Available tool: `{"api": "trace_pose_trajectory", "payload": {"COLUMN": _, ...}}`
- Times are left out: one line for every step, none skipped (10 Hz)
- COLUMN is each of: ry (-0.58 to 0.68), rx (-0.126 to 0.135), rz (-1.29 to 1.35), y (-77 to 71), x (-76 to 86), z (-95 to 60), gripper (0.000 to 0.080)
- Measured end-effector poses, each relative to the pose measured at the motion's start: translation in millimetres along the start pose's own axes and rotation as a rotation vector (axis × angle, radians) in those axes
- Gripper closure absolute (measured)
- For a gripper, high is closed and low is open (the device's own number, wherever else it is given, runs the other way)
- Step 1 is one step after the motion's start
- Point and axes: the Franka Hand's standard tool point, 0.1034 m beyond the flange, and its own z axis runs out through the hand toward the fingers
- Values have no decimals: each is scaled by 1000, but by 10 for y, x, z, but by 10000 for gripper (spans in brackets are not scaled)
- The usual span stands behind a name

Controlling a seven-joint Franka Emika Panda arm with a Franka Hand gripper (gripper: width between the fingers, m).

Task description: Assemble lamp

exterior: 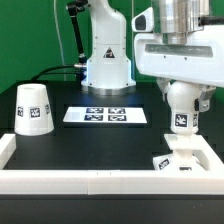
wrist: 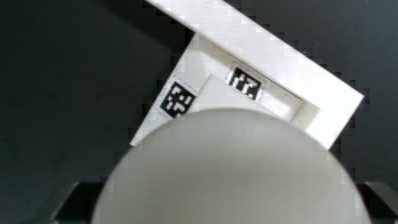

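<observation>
"Lamp parts, where was each?" asked Ina.

"Three places," said Tom. "The bulb (exterior: 181, 112) stood on the base, in the claw (exterior: 181, 92). The base lay flat on the table (exterior: 100, 148), in a corner of the white wall (exterior: 90, 180) at the exterior view's right. The shade (exterior: 33, 108) stood upright, well apart, at that view's left, with the marker board (exterior: 105, 115) between."

"And the claw?"

"Clamped on the bulb, I judged. The neck reached down into the base, so the base bore it too. In the wrist view the round dome filled most of the picture, with the base beyond it showing two tags."

"How would the bulb handle?"

"Light, stiff plastic by its look, and smooth. A round dome gives flat pads little to bite on, so it could roll or slip if squeezed off centre. It should be held across the widest part, neck straight down."

"And the rest?"

"The base looked tall, with a raised stem, but it was better left where the wall braced it. The shade looked hollow and tapered. I would take it across its sides, gently, since a thin wall may flex."
</observation>
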Motion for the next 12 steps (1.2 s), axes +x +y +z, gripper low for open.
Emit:
{"api": "trace_pose_trajectory", "payload": {"ry": -1, "rx": 0, "rz": -2, "y": -2, "x": -12, "z": 4, "gripper": 220}}
{"api": "trace_pose_trajectory", "payload": {"ry": -1, "rx": -1, "rz": -14, "y": -2, "x": -14, "z": 4, "gripper": 122}}
{"api": "trace_pose_trajectory", "payload": {"ry": -1, "rx": -1, "rz": -60, "y": -1, "x": -16, "z": 7, "gripper": 106}}
{"api": "trace_pose_trajectory", "payload": {"ry": 5, "rx": 1, "rz": -146, "y": -3, "x": -17, "z": 10, "gripper": 106}}
{"api": "trace_pose_trajectory", "payload": {"ry": 8, "rx": 4, "rz": -256, "y": -14, "x": -23, "z": 7, "gripper": 101}}
{"api": "trace_pose_trajectory", "payload": {"ry": 19, "rx": 14, "rz": -431, "y": -34, "x": 3, "z": -3, "gripper": 101}}
{"api": "trace_pose_trajectory", "payload": {"ry": 27, "rx": 19, "rz": -550, "y": -43, "x": 21, "z": -10, "gripper": 100}}
{"api": "trace_pose_trajectory", "payload": {"ry": 29, "rx": 18, "rz": -641, "y": -46, "x": 23, "z": -13, "gripper": 100}}
{"api": "trace_pose_trajectory", "payload": {"ry": 31, "rx": 18, "rz": -734, "y": -54, "x": 12, "z": -16, "gripper": 100}}
{"api": "trace_pose_trajectory", "payload": {"ry": 31, "rx": 16, "rz": -801, "y": -49, "x": 21, "z": -13, "gripper": 100}}
{"api": "trace_pose_trajectory", "payload": {"ry": 31, "rx": 16, "rz": -840, "y": -48, "x": 21, "z": -13, "gripper": 100}}
{"api": "trace_pose_trajectory", "payload": {"ry": 33, "rx": 14, "rz": -933, "y": -46, "x": 27, "z": -13, "gripper": 100}}
